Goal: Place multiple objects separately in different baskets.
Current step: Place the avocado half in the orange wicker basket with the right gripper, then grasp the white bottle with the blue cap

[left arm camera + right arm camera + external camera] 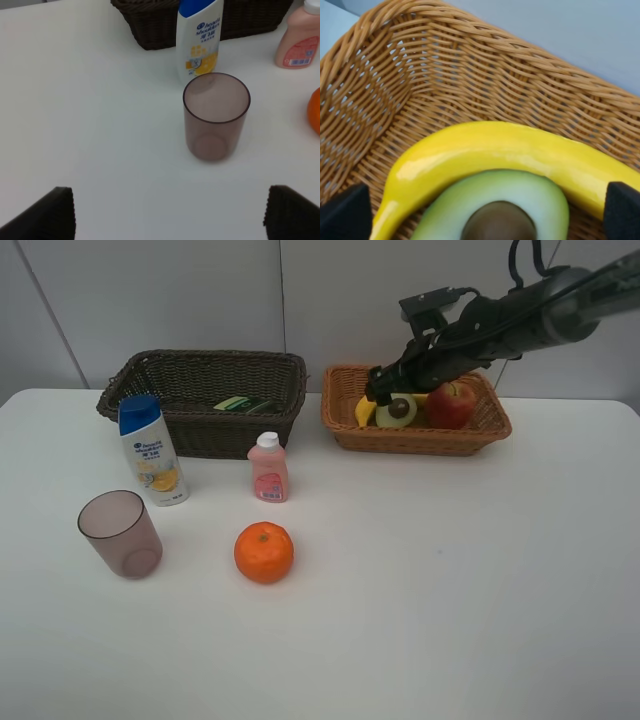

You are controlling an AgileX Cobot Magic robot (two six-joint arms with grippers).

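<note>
Overhead, right pincer point(484, 212) released above glossy curved banana point(510, 147); left pincer point(172, 212) released too.

Two wicker baskets point(210, 430), two bottles point(150, 450), one cup point(121, 533), one orange point(264, 552), one apple point(451, 405), one banana point(364, 412), one avocado half point(397, 411).

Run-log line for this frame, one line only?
right gripper: open over light basket | light basket: banana, avocado, apple | left gripper: open, facing cup | orange: on table
</note>
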